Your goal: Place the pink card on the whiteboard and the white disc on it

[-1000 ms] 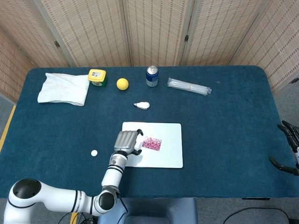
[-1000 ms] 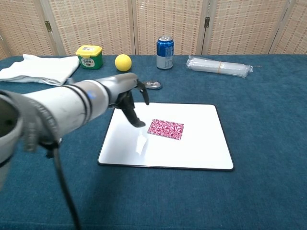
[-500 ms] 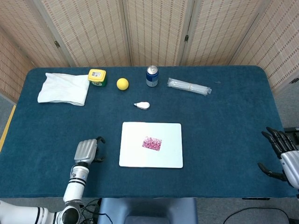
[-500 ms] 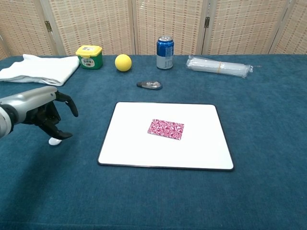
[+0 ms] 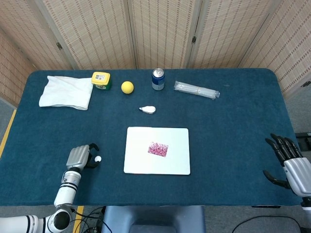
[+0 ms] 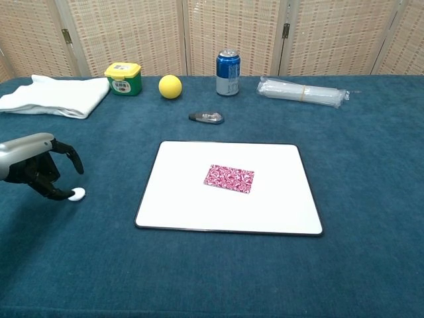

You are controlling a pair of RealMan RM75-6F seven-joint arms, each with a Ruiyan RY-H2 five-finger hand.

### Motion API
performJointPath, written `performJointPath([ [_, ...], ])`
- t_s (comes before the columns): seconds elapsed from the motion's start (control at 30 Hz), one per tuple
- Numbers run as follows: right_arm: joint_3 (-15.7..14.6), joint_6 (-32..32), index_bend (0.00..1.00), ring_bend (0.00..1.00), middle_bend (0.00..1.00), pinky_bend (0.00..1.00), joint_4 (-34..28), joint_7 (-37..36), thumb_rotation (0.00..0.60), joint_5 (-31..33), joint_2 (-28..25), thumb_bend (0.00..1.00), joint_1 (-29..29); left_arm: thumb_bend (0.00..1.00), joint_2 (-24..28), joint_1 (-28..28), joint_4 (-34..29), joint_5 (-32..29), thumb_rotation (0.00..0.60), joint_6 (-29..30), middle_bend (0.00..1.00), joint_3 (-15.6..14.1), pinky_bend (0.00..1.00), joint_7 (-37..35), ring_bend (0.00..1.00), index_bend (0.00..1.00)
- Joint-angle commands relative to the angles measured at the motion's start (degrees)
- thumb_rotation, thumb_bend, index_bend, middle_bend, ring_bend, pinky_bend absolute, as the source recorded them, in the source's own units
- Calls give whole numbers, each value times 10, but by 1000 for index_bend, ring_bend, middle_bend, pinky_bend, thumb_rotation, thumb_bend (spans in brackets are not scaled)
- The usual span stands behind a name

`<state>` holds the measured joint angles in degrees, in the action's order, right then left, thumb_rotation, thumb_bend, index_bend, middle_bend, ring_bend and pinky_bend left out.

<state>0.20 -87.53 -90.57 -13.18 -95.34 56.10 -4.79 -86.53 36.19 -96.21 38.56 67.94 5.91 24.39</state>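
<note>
Fingers (image 6: 71,161) of my left hand (image 5: 78,157) curl downward over the blue tablecloth (image 5: 233,126), and the white disc (image 6: 77,194) sits right at the tip of the lowest one. From the chest view it looks like a fingertip is touching the disc, though I cannot tell whether I actually have it pinched or am only resting against it. In the head view the disc shows as a small white dot just beside that hand, left of the whiteboard (image 5: 180,165) and apart from it.

My right hand (image 5: 287,162) hangs at the far right edge of the table, fingers spread apart and gripping nothing.

On the whiteboard, the pink card (image 6: 228,178) lies flat near the middle, slightly tilted, with bare white surface all around it.

Along the back of the table, from left to right: a folded white cloth (image 5: 66,92), a yellow-lidded green container (image 5: 101,80), a yellow ball (image 5: 127,87), a blue can (image 6: 227,64) standing upright, and a clear plastic-wrapped bundle (image 6: 302,92) lying on its side. Between the can and the whiteboard rests a small grey-and-white object (image 6: 207,118) I can't make out well enough to name.
</note>
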Motion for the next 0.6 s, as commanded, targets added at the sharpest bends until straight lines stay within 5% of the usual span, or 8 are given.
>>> performJointPath([
  [0.03, 0, 3, 0, 0, 0, 0, -2, 5, 600, 2, 1, 181, -2, 338, 1, -5, 5, 4, 600, -7, 1000, 0, 1000, -5, 1000, 408],
  [0.6, -2, 6, 0, 0, 0, 0, -5, 15, 600, 1, 3, 181, -4, 338, -20, -21, 28, 20, 600, -24, 1000, 9, 1000, -11, 1000, 423],
])
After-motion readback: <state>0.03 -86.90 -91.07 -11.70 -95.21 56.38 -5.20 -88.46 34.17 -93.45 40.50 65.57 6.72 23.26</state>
